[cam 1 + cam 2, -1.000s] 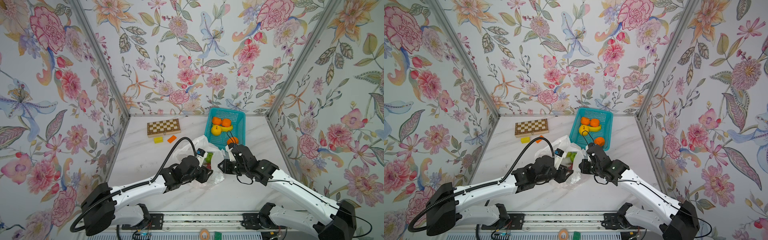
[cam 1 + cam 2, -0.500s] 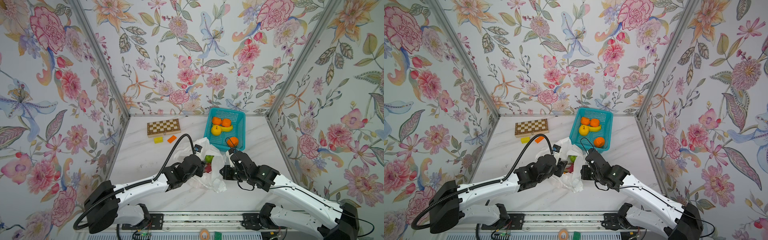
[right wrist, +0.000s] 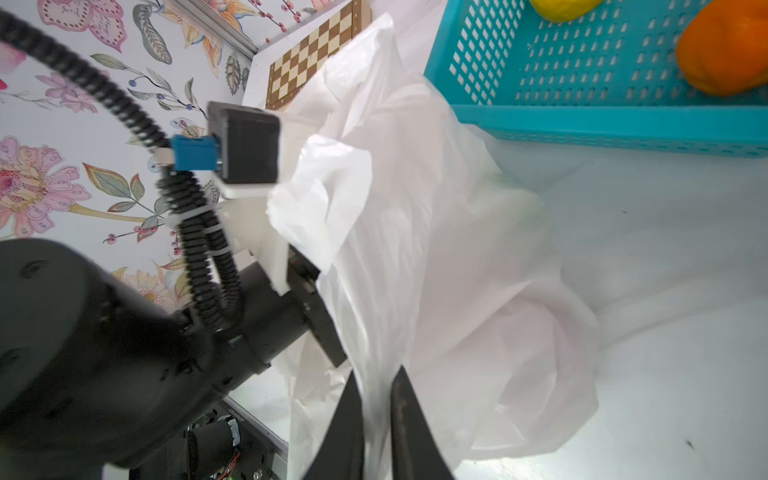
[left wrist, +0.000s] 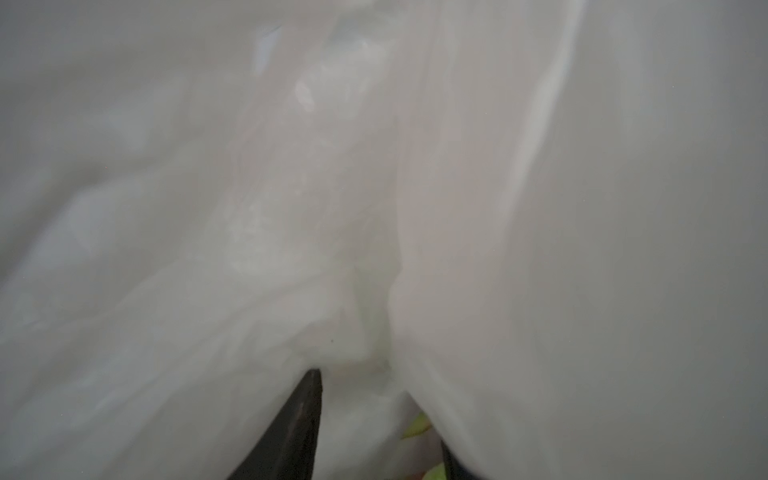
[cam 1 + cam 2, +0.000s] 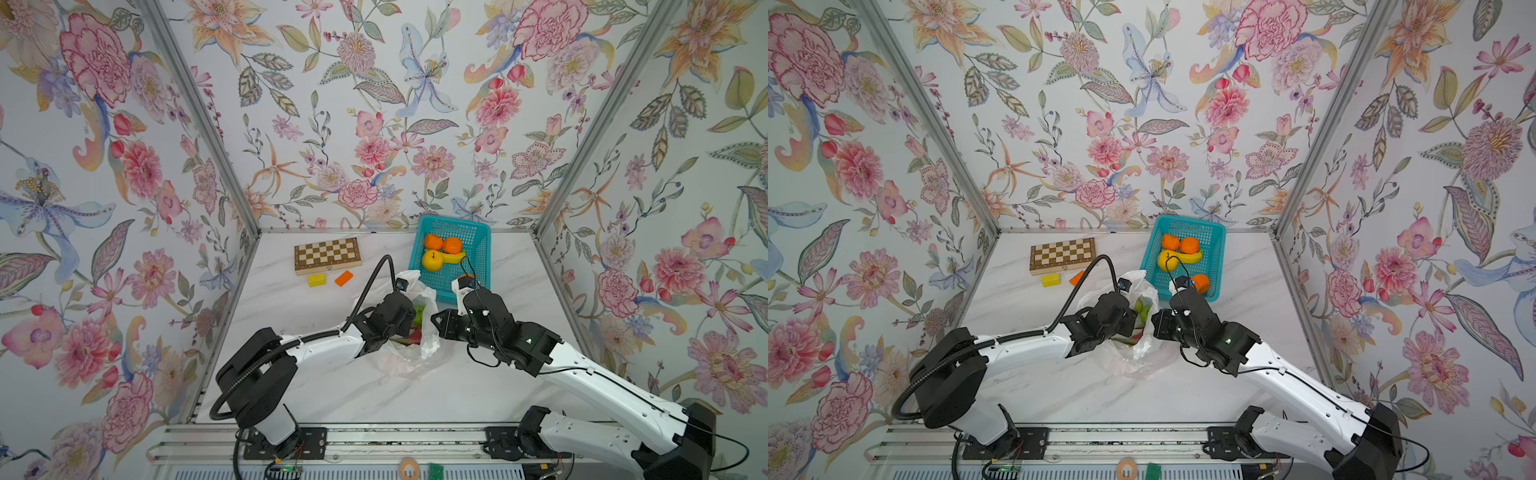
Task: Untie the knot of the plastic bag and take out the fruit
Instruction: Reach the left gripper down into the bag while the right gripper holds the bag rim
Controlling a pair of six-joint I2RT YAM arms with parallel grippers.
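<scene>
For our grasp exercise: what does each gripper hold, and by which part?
The right gripper pinches the plastic bag by a fold of its film. The left gripper is inside the bag; its hold cannot be told.

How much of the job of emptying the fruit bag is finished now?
Done: the plastic bag gapes open, no knot showing, and three oranges and a yellow apple-like fruit lie in the teal basket. In hand: the right tool pinches the bag's film while the left tool reaches inside. Left: a green fruit and the pink-red dragon fruit are in the bag.
</scene>
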